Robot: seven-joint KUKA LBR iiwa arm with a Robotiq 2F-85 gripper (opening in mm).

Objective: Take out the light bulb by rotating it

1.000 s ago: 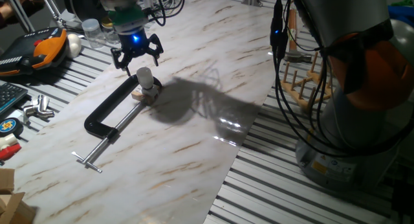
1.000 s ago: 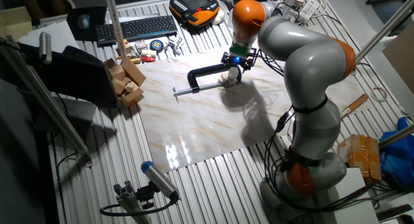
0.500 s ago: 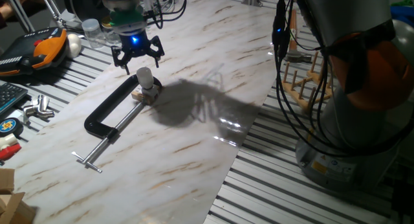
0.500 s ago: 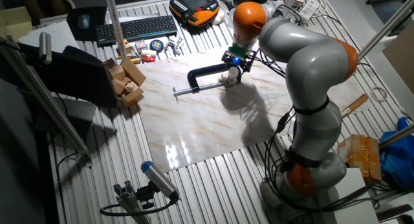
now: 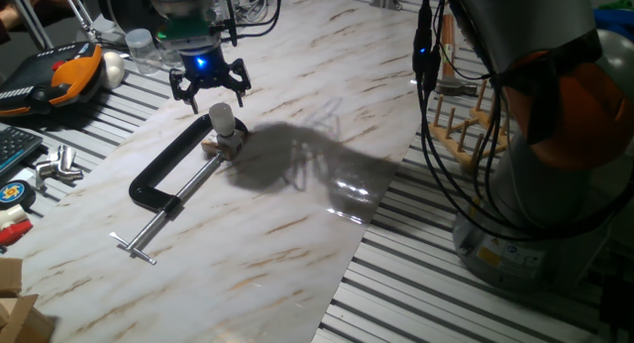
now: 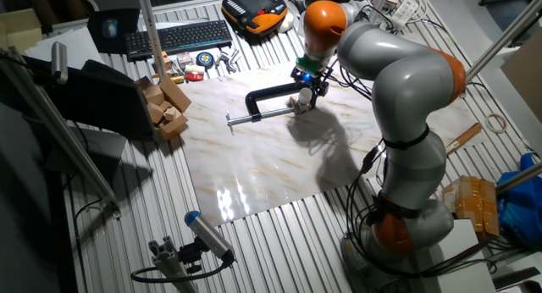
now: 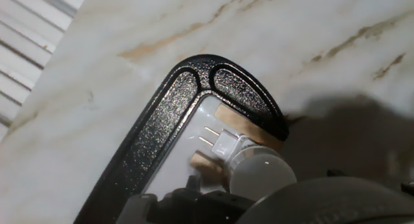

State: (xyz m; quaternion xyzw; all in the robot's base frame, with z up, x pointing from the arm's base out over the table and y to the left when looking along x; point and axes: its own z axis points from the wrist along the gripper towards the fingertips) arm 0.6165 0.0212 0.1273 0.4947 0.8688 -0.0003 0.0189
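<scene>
The claw [image 5: 209, 83] was held spread wide, gripping nothing, just above the light bulb [image 5: 220, 117]. The light bulb was seated upright in a white two-pin socket [image 5: 220, 145], which was clamped between small pieces of wood by a black C-clamp [image 5: 168, 174] on the marble counter [image 5: 297, 184].

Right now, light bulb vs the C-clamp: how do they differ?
The light bulb is small, frosted white and rounded; the C-clamp is far larger, black and angular. The bulb stands upright in a white two-pin socket; the clamp lies flat on the marble board, gripping that socket. The open gripper hovers over the bulb, not the clamp. Neither is held.
</scene>
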